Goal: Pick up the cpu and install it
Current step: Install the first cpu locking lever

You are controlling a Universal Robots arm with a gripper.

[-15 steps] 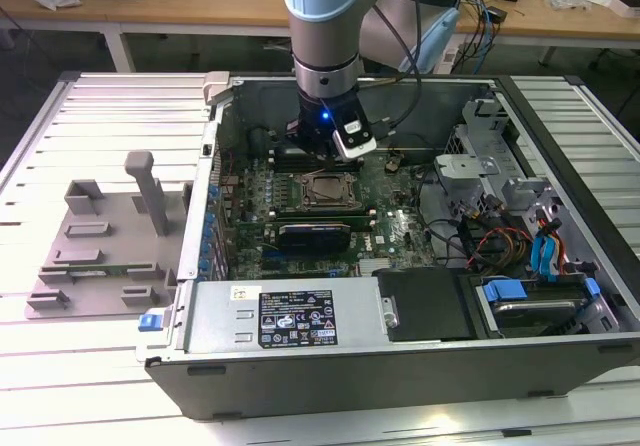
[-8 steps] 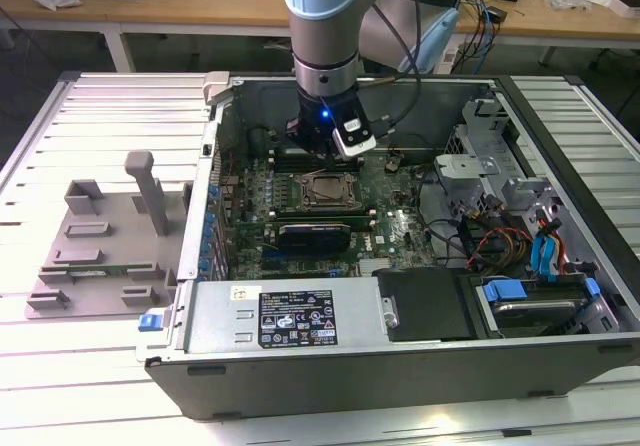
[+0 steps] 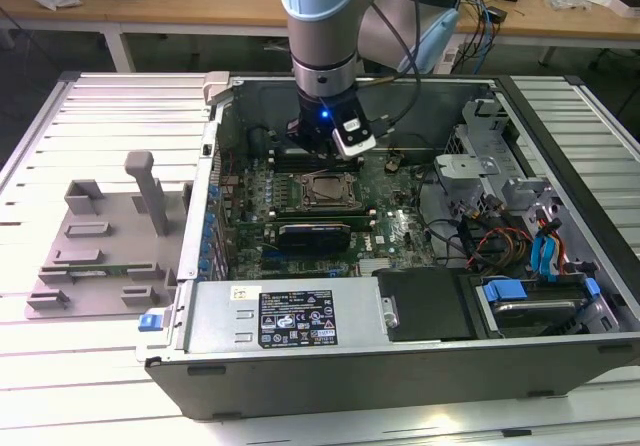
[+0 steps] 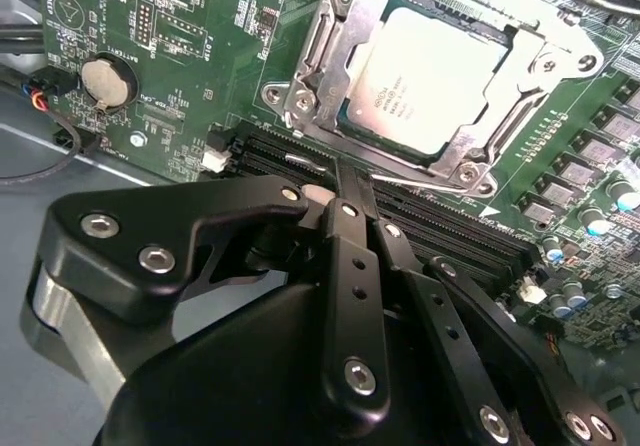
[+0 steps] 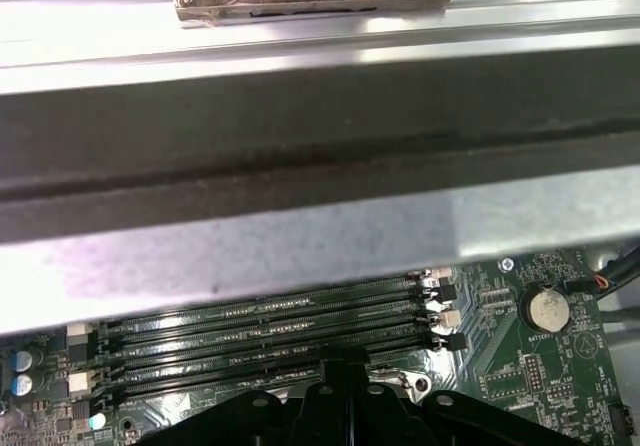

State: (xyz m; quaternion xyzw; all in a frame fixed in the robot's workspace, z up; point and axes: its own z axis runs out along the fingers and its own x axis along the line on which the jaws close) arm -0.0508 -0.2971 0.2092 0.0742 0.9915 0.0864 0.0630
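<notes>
Cpu [image 4: 425, 71] sitting in the socket frame [image 4: 318, 58] just beyond the jaws, closed on nothing and hovering over the memory slots [image 5: 260, 331].

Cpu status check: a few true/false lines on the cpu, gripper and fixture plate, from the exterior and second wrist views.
1. The cpu lies in the socket frame on the motherboard. True.
2. The gripper is holding the cpu. False: its fingers are closed with nothing between them, over the memory slots beside the socket, apart from the cpu.
3. A round coin cell sits on the motherboard. True.
4. The grey fixture plate lies inside the computer case. False: it lies on the table outside the case, at the exterior view's left.
</notes>
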